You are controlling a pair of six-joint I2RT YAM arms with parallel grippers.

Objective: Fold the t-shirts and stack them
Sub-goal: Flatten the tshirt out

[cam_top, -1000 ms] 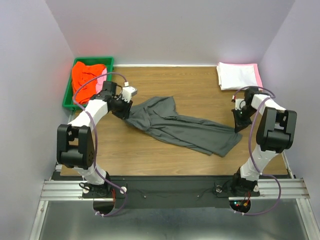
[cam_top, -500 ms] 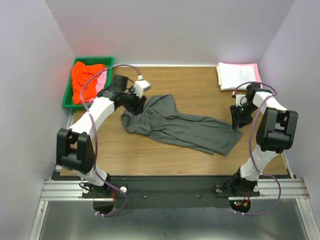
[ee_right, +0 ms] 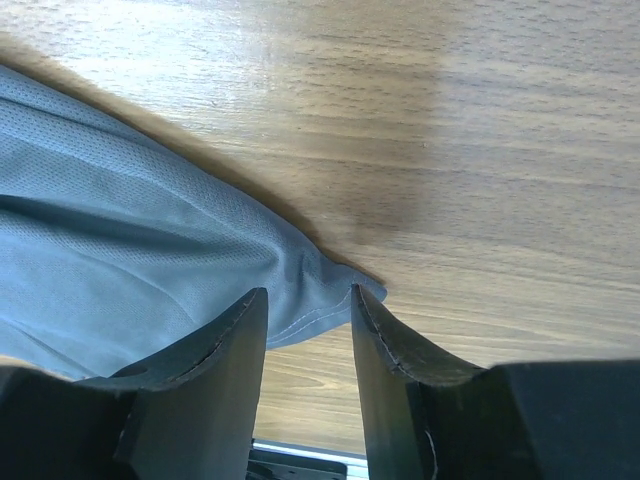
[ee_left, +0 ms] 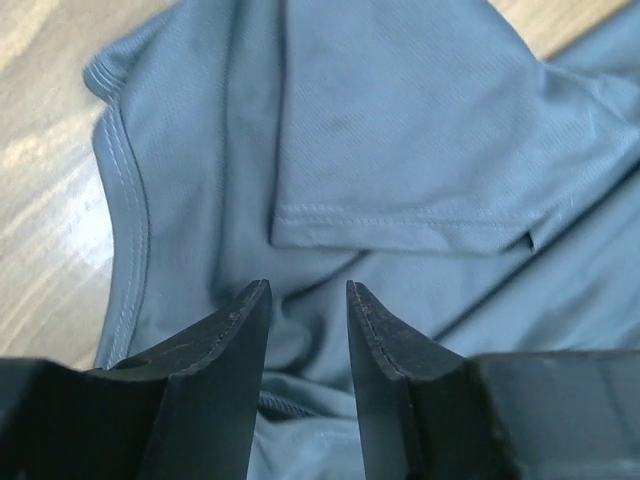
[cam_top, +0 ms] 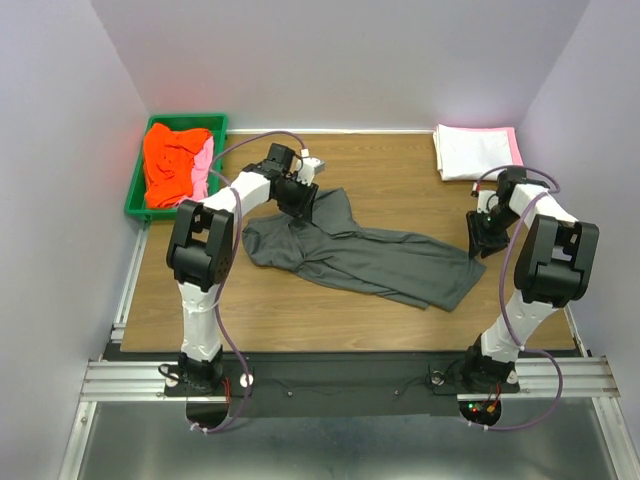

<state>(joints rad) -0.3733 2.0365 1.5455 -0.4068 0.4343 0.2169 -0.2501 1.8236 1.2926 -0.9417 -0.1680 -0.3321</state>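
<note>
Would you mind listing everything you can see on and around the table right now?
grey t-shirt: 1, dark charcoal, spread rumpled across the middle of the table
orange-red t-shirt: 1, orange-red, bunched in the bin
pink cloths: 2, light pink, one in the bin beside the orange-red t-shirt, the other folded under the white t-shirt
white t-shirt: 1, white, folded, far right corner
bin: 1, green, far left corner
table: 1, brown wood
left gripper: 1, black, open, over the far left part of the grey t-shirt
right gripper: 1, black, open, at the grey t-shirt's right corner
</note>
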